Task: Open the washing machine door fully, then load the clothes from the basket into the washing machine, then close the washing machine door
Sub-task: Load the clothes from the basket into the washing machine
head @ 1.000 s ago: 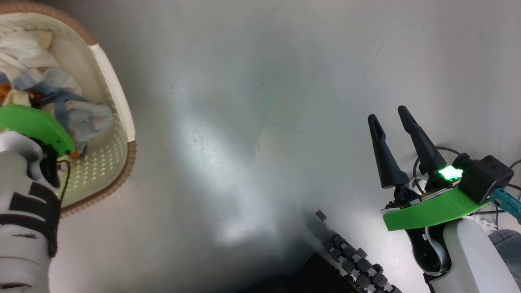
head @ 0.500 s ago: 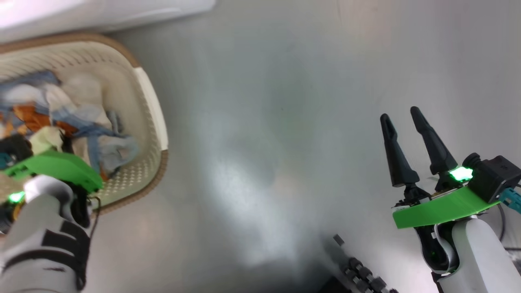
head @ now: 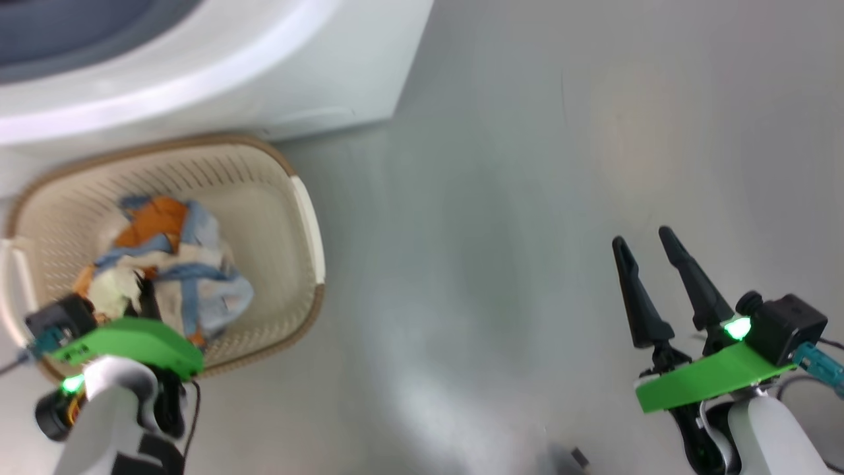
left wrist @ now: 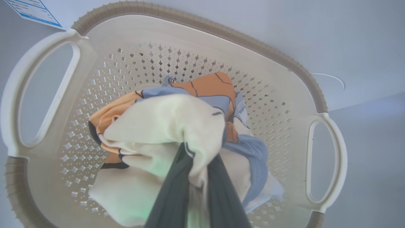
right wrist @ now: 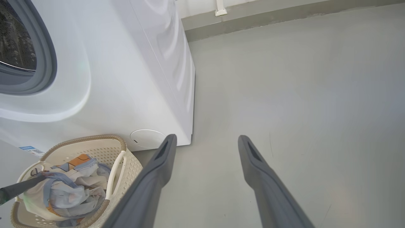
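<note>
Entry: your left claw (left wrist: 201, 152) was clamped on a fold of cream cloth at the top of the clothes (left wrist: 164, 123). The whole bundle sat inside the basket (left wrist: 221, 30), which stood on the floor (head: 494, 198) just in front of the washing machine (right wrist: 126, 79). Your right claw (head: 643, 241) hung with its fingers apart and empty, well away from the basket.

The drum mouth (right wrist: 19, 47) showed uncovered, so I judged the door step done, though I could not check its full swing. Loading looked barely begun, with no cloth seen past the seal (right wrist: 47, 63). Left to do: lift, carry, load, shut the door.
</note>
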`<state>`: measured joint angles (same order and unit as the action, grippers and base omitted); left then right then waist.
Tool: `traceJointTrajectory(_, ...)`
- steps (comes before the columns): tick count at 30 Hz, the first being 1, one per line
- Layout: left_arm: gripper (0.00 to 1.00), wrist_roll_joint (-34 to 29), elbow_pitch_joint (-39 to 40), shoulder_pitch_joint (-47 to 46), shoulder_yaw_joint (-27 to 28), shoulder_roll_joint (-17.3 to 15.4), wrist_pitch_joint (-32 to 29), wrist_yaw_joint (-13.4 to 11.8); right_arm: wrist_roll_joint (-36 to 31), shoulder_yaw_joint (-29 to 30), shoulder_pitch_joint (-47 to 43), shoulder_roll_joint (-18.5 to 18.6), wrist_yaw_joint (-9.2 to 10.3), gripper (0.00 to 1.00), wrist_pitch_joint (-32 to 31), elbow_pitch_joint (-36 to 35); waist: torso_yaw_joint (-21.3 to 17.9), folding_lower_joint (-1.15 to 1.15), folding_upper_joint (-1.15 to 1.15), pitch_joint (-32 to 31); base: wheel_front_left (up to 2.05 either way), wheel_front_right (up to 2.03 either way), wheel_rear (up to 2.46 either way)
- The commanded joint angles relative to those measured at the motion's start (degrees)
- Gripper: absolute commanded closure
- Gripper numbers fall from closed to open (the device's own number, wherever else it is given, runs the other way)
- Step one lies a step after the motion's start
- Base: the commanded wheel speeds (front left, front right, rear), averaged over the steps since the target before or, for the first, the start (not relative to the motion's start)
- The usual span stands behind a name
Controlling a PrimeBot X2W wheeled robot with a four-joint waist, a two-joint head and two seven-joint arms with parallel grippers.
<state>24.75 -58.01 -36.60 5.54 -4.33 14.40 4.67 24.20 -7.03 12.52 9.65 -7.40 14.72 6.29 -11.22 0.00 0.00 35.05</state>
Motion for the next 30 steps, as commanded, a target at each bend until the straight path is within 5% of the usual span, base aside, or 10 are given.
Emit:
traceJointTrajectory(1, 1.00, -1.04, 2.01, 3.46, 1.53, -1.11, 0.59, 0.12, -0.31, -1.38, -2.49, 0.85, -0.09, 0.00, 0.28, -0.82, 2.49, 0.00, 0.00, -6.48, 0.00, 0.00, 0.00)
traceJointTrajectory(23, 1.00, -1.16, 20.91, 25.42, 0.52, 1.43, 0.60, 0.98, -1.07, -0.68, -12.55, 0.84, -0.09, 0.00, 0.28, 1.05, 5.96, 0.00, 0.00, -26.28, 0.00, 0.00, 0.00)
traceJointTrajectory(30, 1.00, -0.02, 28.70, 30.40, -2.48, 1.44, 0.60, -1.03, -1.33, -0.54, -14.68, 1.15, -0.09, 0.00, 0.28, 1.24, 7.34, 0.00, 0.00, -30.27, 0.00, 0.00, 0.00)
